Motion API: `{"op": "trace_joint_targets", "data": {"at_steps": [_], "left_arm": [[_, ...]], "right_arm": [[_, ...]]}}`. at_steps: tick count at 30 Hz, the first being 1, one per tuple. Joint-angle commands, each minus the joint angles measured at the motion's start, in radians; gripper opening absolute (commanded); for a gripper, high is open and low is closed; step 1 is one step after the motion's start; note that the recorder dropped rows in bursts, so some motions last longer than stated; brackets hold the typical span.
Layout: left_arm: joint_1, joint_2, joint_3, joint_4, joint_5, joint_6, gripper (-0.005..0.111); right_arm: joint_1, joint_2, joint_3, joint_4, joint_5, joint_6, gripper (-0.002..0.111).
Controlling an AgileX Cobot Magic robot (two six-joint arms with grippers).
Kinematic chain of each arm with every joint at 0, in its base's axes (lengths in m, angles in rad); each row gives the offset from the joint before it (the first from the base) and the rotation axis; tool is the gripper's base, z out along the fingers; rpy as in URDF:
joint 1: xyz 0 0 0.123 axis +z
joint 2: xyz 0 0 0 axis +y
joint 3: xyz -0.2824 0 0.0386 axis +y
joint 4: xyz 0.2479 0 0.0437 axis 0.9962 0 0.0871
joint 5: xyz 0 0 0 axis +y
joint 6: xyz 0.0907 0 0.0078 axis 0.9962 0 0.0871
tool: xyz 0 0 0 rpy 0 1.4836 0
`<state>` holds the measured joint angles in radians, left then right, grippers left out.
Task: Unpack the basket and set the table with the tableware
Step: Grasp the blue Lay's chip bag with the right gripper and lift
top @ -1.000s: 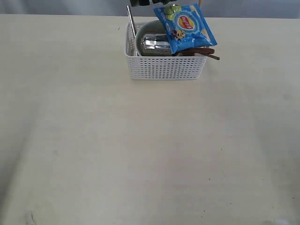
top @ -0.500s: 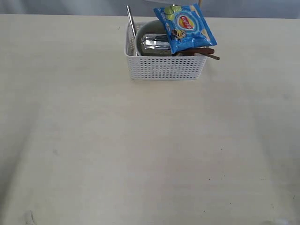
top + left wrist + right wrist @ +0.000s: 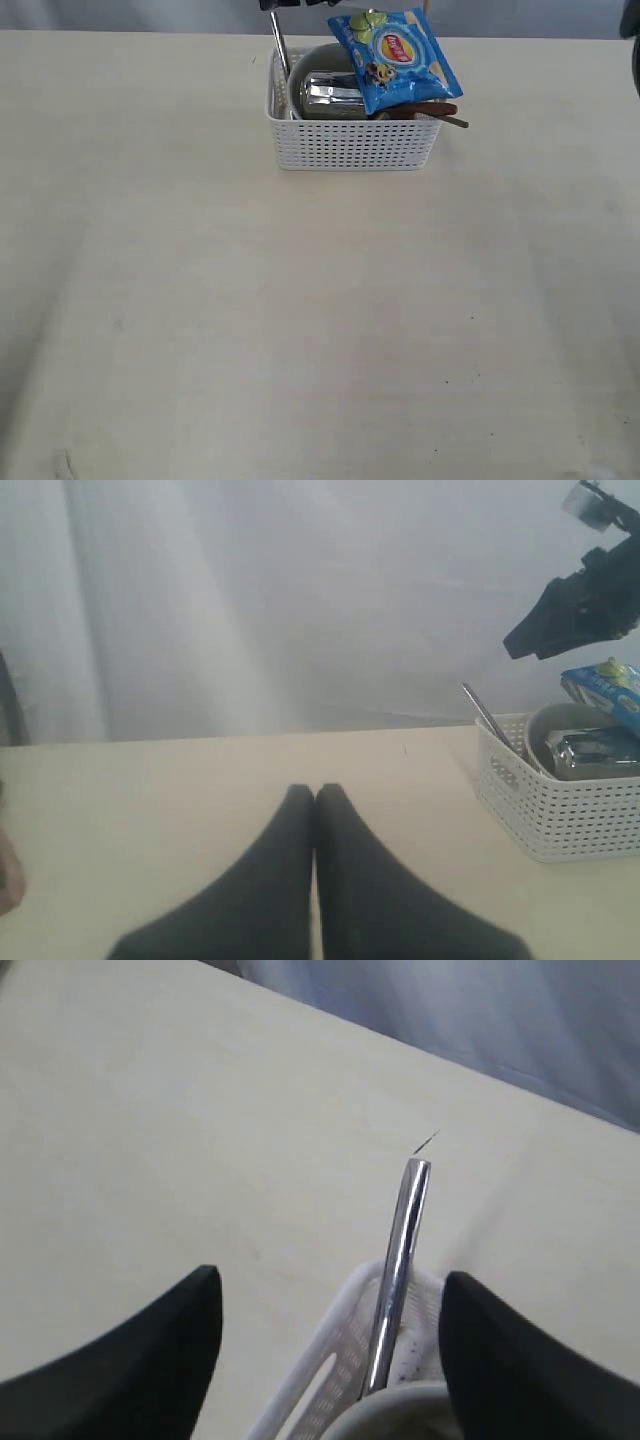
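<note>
Exterior view, basket: the basket (image 3: 350,145) sits at the upper middle of the table (image 3: 300,320), fully loaded. The blue chip bag (image 3: 395,55) lies on top, the steel cup (image 3: 330,93) and cream bowl (image 3: 318,58) are under it, and the wooden spoon (image 3: 432,109) pokes out at its right end.
Exterior view, change: half a second ago the top edge above the basket showed no gripper. Now we see the right gripper (image 3: 280,4) back there, directly over the upright steel handle (image 3: 281,45) at the basket's left end.
Exterior view, meaning: we judge that nothing is unpacked yet and that a first pick is being lined up on that handle.
Left wrist view, left gripper: the left gripper (image 3: 316,792) is pressed shut on nothing, held up over bare table and well apart from the basket (image 3: 560,815).
Right wrist view, right gripper: the right gripper (image 3: 328,1280) is spread wide and empty. The steel handle (image 3: 400,1260) rises between its fingers, touching neither.
Right wrist view, unclear: we cannot tell whether it is a knife or a fork, since its working end is hidden in the basket.
</note>
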<state>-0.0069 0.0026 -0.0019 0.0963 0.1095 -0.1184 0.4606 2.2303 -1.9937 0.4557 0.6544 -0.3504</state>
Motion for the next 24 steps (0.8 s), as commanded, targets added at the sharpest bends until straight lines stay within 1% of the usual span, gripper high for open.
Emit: {"op": "trace_joint_targets", "data": {"at_steps": [1, 2, 5, 6, 9, 10, 12, 15, 16, 24], "left_arm": [[-0.006, -0.003, 0.002, -0.004, -0.007, -0.001, 0.000], [-0.006, -0.003, 0.002, -0.004, -0.007, -0.001, 0.000], [-0.006, -0.003, 0.002, -0.004, -0.007, -0.001, 0.000], [-0.006, -0.003, 0.002, -0.004, -0.007, -0.001, 0.000], [-0.006, -0.003, 0.002, -0.004, -0.007, -0.001, 0.000], [-0.006, -0.003, 0.002, -0.004, -0.007, -0.001, 0.000], [-0.006, -0.003, 0.002, -0.004, -0.007, -0.001, 0.000], [-0.006, -0.003, 0.002, -0.004, -0.007, -0.001, 0.000], [-0.006, -0.003, 0.002, -0.004, -0.007, -0.001, 0.000], [-0.006, -0.003, 0.002, -0.004, -0.007, -0.001, 0.000]], "right_arm": [[-0.010, -0.046, -0.007, -0.089, 0.049, 0.008, 0.060], [-0.012, -0.060, -0.007, -0.133, 0.072, 0.041, 0.060], [-0.012, -0.104, -0.007, -0.398, 0.202, 0.228, 0.061], [-0.012, -0.107, -0.007, -0.420, 0.232, 0.252, 0.064], [-0.012, -0.108, -0.007, -0.411, 0.332, 0.261, 0.074], [-0.004, -0.106, -0.005, -0.408, 0.340, 0.261, 0.075], [0.012, -0.100, -0.005, -0.420, 0.355, 0.278, 0.075], [0.019, -0.075, -0.005, -0.549, 0.364, 0.383, 0.075], [0.019, -0.065, -0.005, -0.561, 0.364, 0.389, 0.075], [0.019, -0.006, -0.005, -0.565, 0.323, 0.411, 0.075]]}}
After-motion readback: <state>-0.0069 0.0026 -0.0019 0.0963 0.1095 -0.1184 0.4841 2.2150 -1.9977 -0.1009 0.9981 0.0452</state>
